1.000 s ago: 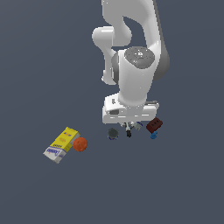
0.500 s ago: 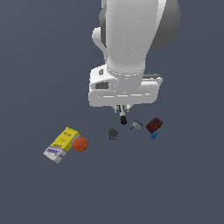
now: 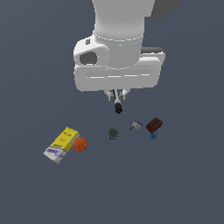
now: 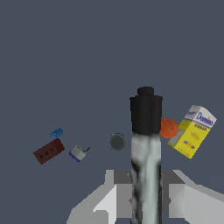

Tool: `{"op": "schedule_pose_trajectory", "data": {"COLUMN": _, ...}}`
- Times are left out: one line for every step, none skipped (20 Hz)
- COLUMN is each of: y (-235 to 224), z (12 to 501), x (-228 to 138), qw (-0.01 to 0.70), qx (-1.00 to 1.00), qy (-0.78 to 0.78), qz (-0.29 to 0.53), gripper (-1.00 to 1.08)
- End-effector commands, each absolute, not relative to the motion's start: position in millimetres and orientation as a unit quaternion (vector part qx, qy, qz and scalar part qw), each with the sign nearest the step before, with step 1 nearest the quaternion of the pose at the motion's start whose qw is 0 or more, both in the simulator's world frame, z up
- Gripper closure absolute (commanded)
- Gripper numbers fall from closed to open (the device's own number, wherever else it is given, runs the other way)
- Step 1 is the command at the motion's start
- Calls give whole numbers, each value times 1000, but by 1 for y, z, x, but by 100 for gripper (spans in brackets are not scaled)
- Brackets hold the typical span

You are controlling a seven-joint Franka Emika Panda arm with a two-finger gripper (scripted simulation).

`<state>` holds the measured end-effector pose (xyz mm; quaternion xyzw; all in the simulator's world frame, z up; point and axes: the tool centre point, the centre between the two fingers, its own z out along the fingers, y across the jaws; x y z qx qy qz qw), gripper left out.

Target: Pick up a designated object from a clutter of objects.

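Observation:
My gripper is shut on the thin rod, pale grey-white with a black tip, and holds it high above the floor, roughly level, tip forward. In the wrist view the rod lies between my two fingers. Below lie the rest of the clutter: a yellow-and-white box, an orange ball, a dark round knob, a white-blue piece, a dark red block and a tiny blue piece.
The same items show in the wrist view: box, ball, knob, white-blue piece, red block, blue piece. They lie on a flat dark grey floor.
My gripper has risen well above the clutter with the rod in it. The arm now looms larger in the exterior view. The items on the floor have not moved.

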<state>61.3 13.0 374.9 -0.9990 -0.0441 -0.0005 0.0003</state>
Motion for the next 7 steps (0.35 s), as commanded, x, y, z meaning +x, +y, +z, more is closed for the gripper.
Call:
{"op": "schedule_pose_trajectory", "data": {"y": 10, "z": 384, "x": 63, "qw": 0, "qx": -999, "qy": -44, "qz": 0, "gripper": 108}}
{"op": "schedule_pose_trajectory", "data": {"y": 10, "z": 386, "x": 63, "qw": 0, "qx": -999, "qy": -44, "qz": 0, "gripper": 108}}
{"op": "schedule_pose_trajectory", "data": {"y": 9, "z": 388, "x": 64, "qw": 0, "qx": -999, "qy": -44, "qz": 0, "gripper": 108}}
{"op": "schedule_pose_trajectory", "data": {"y": 9, "z": 390, "x": 64, "qw": 0, "qx": -999, "qy": -44, "qz": 0, "gripper": 108}}
{"op": "schedule_pose_trajectory", "data": {"y": 9, "z": 391, "x": 64, "qw": 0, "qx": -999, "qy": -44, "qz": 0, "gripper": 108}}
{"op": "schedule_pose_trajectory", "data": {"y": 8, "z": 391, "x": 64, "qw": 0, "qx": -999, "qy": -44, "qz": 0, "gripper": 108}}
{"op": "schedule_pose_trajectory", "data": {"y": 8, "z": 392, "x": 64, "qw": 0, "qx": -999, "qy": -44, "qz": 0, "gripper": 108}}
